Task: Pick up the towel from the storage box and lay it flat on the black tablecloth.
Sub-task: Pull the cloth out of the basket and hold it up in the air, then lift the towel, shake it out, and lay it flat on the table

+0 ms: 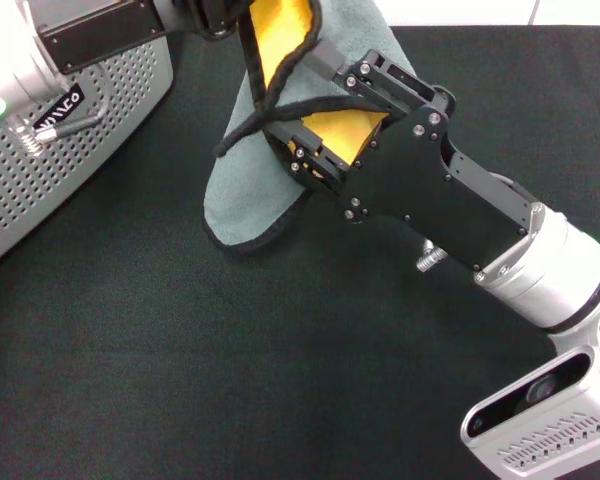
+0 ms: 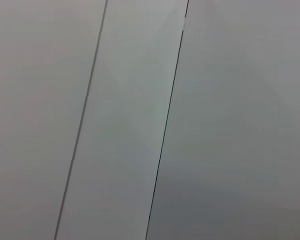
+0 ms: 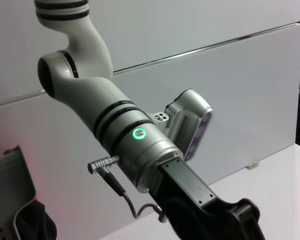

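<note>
The towel (image 1: 250,170), grey outside and bright yellow inside, hangs folded above the black tablecloth (image 1: 230,350). Its lower end hangs free above the cloth. My right gripper (image 1: 315,140) reaches in from the right and is closing on the towel's side edge, with yellow showing between its fingers. At the top edge of the head view, my left gripper (image 1: 220,15) holds the towel's upper part; its fingertips are cut off by the frame. The light grey perforated storage box (image 1: 40,170) stands at the far left, under the left arm. The left wrist view shows only pale wall panels.
The box carries a black label (image 1: 60,108). In the right wrist view the left arm (image 3: 135,145) fills the middle, and the box corner (image 3: 5,190) with a dark fabric lump (image 3: 32,222) sits low. A white strip (image 1: 480,12) lies beyond the cloth.
</note>
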You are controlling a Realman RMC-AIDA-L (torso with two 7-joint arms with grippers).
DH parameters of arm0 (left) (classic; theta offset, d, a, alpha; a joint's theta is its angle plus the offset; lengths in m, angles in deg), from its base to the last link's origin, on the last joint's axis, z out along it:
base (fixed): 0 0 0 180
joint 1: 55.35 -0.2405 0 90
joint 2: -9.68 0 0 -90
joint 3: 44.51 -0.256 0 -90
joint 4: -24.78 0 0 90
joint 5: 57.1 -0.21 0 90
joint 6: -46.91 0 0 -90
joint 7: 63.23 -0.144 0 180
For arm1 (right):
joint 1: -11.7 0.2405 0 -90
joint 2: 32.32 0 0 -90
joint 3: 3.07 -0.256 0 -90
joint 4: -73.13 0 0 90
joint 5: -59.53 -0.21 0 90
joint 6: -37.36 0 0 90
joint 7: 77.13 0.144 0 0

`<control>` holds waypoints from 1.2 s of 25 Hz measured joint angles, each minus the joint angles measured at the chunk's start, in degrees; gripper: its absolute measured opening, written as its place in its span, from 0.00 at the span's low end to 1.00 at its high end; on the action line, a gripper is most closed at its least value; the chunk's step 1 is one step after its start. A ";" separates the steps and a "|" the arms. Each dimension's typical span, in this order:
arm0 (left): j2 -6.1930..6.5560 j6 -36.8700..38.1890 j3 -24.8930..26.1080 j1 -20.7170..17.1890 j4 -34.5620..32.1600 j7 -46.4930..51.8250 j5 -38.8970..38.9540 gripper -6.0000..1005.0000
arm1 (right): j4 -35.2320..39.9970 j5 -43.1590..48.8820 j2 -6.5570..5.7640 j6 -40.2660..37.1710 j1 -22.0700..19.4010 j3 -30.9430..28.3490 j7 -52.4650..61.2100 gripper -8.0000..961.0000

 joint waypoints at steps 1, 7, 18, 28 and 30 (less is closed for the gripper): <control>0.00 0.00 -0.01 0.04 0.14 0.00 0.01 0.04 | 0.00 -0.02 0.00 0.02 0.02 0.00 0.11 0.64; 0.04 -0.04 -0.01 0.29 1.37 -0.60 0.02 0.04 | 0.00 -0.30 0.00 -0.37 -0.64 0.12 0.24 0.41; 0.08 0.31 -0.01 0.17 2.22 -1.76 0.02 0.04 | 0.10 -2.34 0.00 -1.04 -0.74 0.91 0.33 0.18; 0.18 0.67 -0.01 -0.56 5.77 -5.17 0.90 0.04 | 1.29 -3.83 0.00 -2.06 -2.93 0.92 2.43 0.03; 0.31 1.32 0.00 -0.65 7.09 -6.65 1.21 0.04 | 1.25 -3.83 0.00 -3.55 -3.56 0.91 5.65 0.02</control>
